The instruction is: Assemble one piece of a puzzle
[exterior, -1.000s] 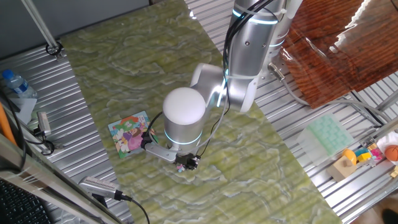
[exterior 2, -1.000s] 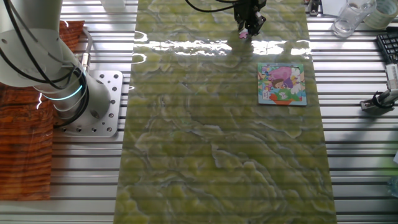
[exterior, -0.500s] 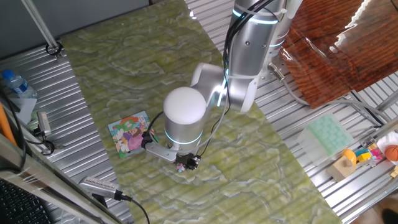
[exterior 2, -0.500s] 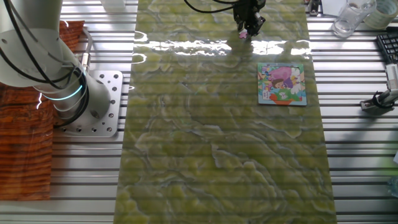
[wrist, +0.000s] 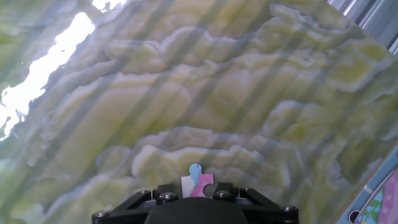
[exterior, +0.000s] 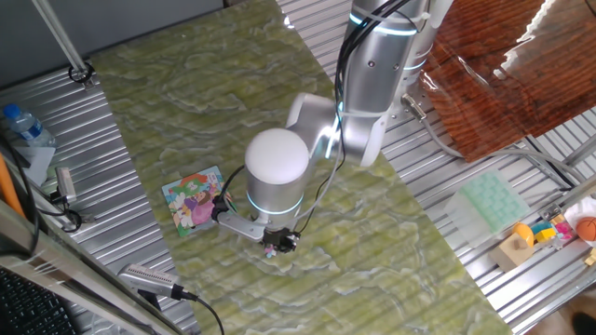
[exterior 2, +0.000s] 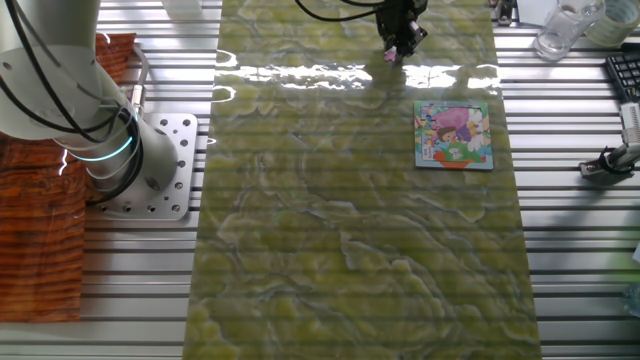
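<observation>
The black two-finger gripper (wrist: pixel 198 194) is shut tight on the tiny pink-and-white jigsaw piece (wrist: pixel 197 183), w/ its blue knob sticking up. It hangs over the green marbled mat (exterior 2: pixel 350 220). The small square puzzle board w/ teal border & cartoon pic (exterior 2: pixel 454 134) lies flat on the mat, near the gripper but not touching.

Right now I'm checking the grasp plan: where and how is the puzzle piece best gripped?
By its two opposite side edges, from above, as the gripper appears to hold it now. The piece is thin and irregular, so pinching two opposite side edges suits it, with its face turned up. Its blue tab pokes out past the fingers.
</observation>
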Controlling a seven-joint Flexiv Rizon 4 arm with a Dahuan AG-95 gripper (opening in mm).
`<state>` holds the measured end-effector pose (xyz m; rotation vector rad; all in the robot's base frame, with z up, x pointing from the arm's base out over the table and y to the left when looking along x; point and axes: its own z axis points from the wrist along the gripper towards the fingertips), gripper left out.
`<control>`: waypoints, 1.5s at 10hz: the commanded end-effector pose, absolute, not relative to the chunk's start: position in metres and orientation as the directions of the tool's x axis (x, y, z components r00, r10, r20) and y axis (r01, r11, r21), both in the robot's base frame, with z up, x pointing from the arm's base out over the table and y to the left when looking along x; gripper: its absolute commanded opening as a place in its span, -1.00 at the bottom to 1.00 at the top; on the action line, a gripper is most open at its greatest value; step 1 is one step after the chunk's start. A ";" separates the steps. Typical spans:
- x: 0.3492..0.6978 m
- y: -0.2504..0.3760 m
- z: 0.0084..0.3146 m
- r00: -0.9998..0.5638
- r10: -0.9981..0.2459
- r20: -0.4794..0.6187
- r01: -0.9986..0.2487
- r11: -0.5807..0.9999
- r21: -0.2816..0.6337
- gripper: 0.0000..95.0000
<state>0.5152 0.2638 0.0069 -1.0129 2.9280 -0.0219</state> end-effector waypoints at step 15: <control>0.533 0.172 0.042 -0.571 -0.819 -0.064 -0.820 0.573 -0.021 -1.00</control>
